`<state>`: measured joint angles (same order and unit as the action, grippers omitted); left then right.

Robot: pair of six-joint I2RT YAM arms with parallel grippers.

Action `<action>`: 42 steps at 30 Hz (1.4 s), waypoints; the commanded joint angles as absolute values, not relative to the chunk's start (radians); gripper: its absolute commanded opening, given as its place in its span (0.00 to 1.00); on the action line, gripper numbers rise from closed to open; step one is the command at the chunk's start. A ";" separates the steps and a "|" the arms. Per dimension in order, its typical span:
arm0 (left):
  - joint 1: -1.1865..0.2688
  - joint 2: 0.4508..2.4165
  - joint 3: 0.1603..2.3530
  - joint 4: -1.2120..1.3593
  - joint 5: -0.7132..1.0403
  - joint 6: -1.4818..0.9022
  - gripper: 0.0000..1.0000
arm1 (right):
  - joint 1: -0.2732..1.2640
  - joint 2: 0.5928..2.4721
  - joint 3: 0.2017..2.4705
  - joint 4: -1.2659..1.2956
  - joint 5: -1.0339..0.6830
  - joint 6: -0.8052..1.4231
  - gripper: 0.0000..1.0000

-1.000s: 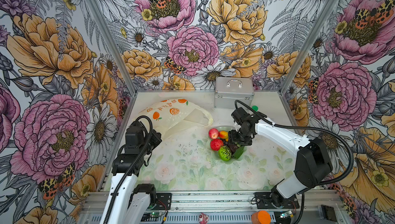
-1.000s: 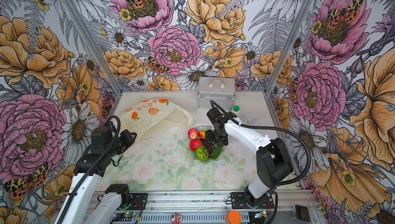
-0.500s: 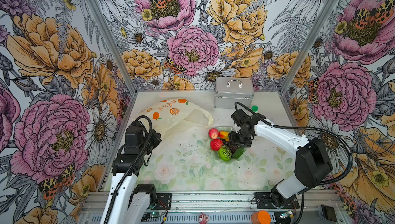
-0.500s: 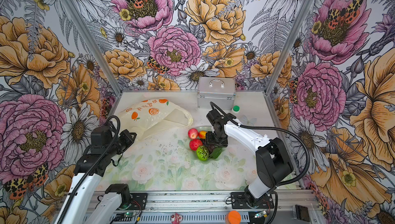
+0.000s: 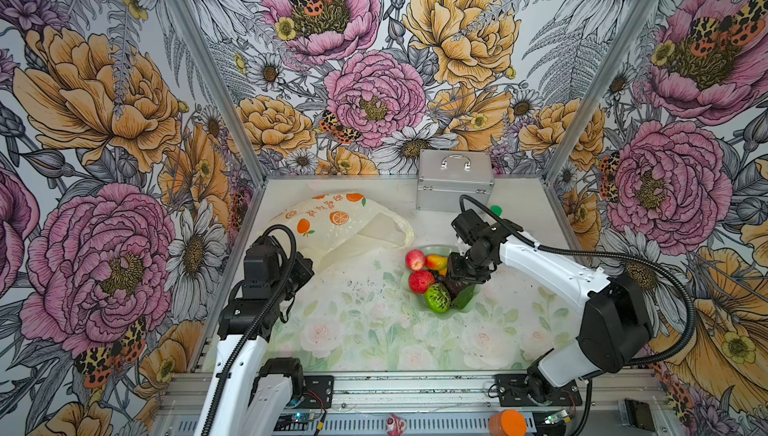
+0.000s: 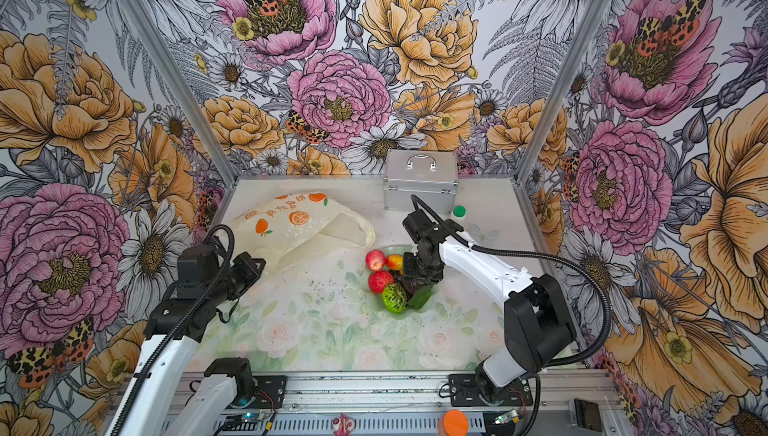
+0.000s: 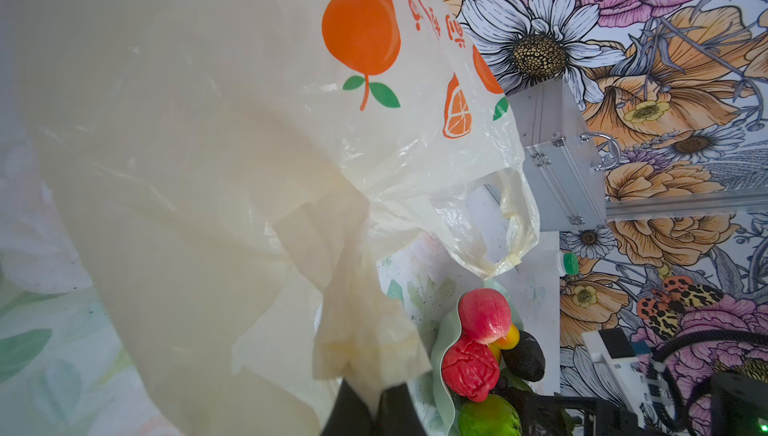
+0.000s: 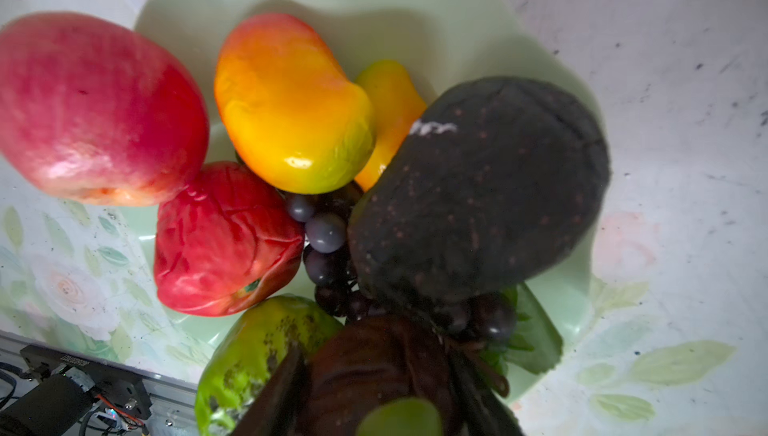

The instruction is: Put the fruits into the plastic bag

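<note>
- Left claw (image 7: 372, 407): pressed together, pinching a fold of the plastic bag (image 5: 332, 226). The bag lies over the bench's rear-left part, handle end towards the dish. Nothing is seen inside it.
- Pale green dish (image 5: 432, 247), near the bench's middle, holds the whole set: apple (image 5: 414, 259), mango (image 5: 436, 262), strawberry (image 5: 420, 281), kiwi (image 5: 437, 298), avocado (image 8: 478, 188), grape bunch (image 8: 326, 232).
- Right claw (image 8: 374, 371): directly over the dish, fingers straddling a dark maroon piece (image 8: 374, 346) beside the avocado. They appear to grip it.
- Judgement: the right arm is nearer the dish, and the bag's opening lies left and rearward of that claw.
</note>
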<state>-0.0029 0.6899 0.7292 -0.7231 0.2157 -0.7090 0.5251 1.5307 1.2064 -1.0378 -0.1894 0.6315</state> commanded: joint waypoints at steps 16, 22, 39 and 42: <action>-0.001 0.685 0.782 -0.720 0.262 -0.736 0.00 | 0.405 1.274 1.356 -1.024 -0.404 0.666 0.45; -0.002 0.664 0.782 -0.719 0.296 -0.782 0.00 | 0.402 1.273 1.335 -0.850 -0.566 0.774 0.45; -0.089 0.524 0.762 -0.702 0.259 -1.021 0.00 | 0.567 1.583 1.457 -0.623 -0.640 0.853 0.44; -0.132 0.510 0.753 -0.700 0.222 -1.056 0.00 | 0.588 1.649 1.495 -0.607 -0.651 0.853 0.45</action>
<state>-0.1028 0.5274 0.7536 -0.7254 0.2695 -1.0016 0.5728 1.6188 1.4376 -0.6586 -0.6281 0.8490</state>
